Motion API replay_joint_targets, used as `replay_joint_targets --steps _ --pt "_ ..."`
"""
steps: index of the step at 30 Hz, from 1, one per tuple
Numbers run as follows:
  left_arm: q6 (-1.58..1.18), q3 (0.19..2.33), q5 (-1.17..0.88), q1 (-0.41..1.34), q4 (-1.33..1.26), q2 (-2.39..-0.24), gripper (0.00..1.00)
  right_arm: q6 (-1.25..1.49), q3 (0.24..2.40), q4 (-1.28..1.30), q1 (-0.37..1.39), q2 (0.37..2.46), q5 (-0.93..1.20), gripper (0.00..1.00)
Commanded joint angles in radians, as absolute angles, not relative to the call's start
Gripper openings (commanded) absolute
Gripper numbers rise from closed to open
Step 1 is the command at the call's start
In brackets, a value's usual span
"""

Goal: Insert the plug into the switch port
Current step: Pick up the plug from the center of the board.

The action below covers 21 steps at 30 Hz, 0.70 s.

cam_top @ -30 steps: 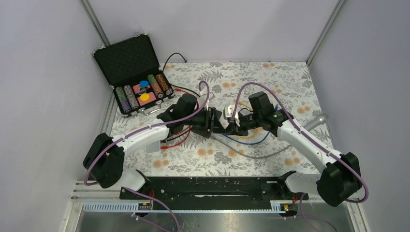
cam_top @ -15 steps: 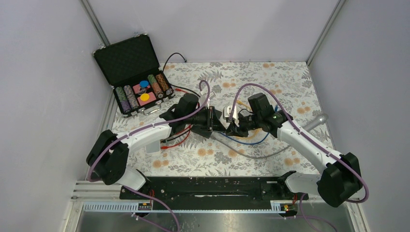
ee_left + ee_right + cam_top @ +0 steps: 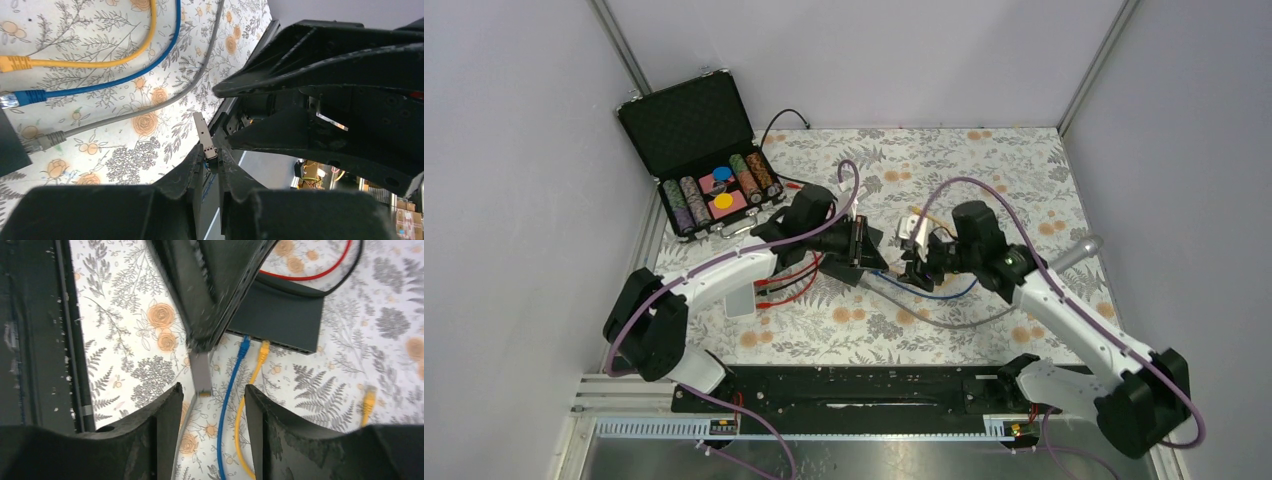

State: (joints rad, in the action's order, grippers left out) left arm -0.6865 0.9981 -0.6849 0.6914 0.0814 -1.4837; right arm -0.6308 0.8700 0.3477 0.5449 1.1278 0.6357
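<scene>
Plug (image 3: 204, 136): you are looking at a small, grey, rectangular connector. The left gripper (image 3: 211, 159) is clamping it between its matte black fingers, in the air well above the flat black switch (image 3: 280, 315). The right gripper (image 3: 212, 392) is standing released, its jaws spread to either side of the plug and clear of it. A blue cable (image 3: 227, 405) and a yellow cable (image 3: 245, 410) are meeting the switch's front edge. The open, foam-lined black case (image 3: 686, 125) is holding rows of striped chips (image 3: 749, 178).
</scene>
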Motion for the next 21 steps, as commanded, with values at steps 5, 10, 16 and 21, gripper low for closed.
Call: replay_joint_targets --steps 5,10,16,21 --pt "-0.508 1.024 -0.704 0.606 0.181 -1.425 0.0 -0.297 0.69 -0.029 0.55 0.949 0.584 0.53" --pt "-0.495 1.0 -0.735 0.538 0.148 -1.397 0.0 0.041 0.685 -0.113 0.544 0.954 0.551 0.52" --pt "-0.542 0.987 -0.796 0.475 0.057 -1.397 0.0 0.319 0.643 -0.265 0.469 0.996 0.689 0.54" --pt "-0.634 0.981 -0.889 0.454 0.026 -1.409 0.0 -0.019 0.478 -0.464 0.469 0.925 0.636 0.56"
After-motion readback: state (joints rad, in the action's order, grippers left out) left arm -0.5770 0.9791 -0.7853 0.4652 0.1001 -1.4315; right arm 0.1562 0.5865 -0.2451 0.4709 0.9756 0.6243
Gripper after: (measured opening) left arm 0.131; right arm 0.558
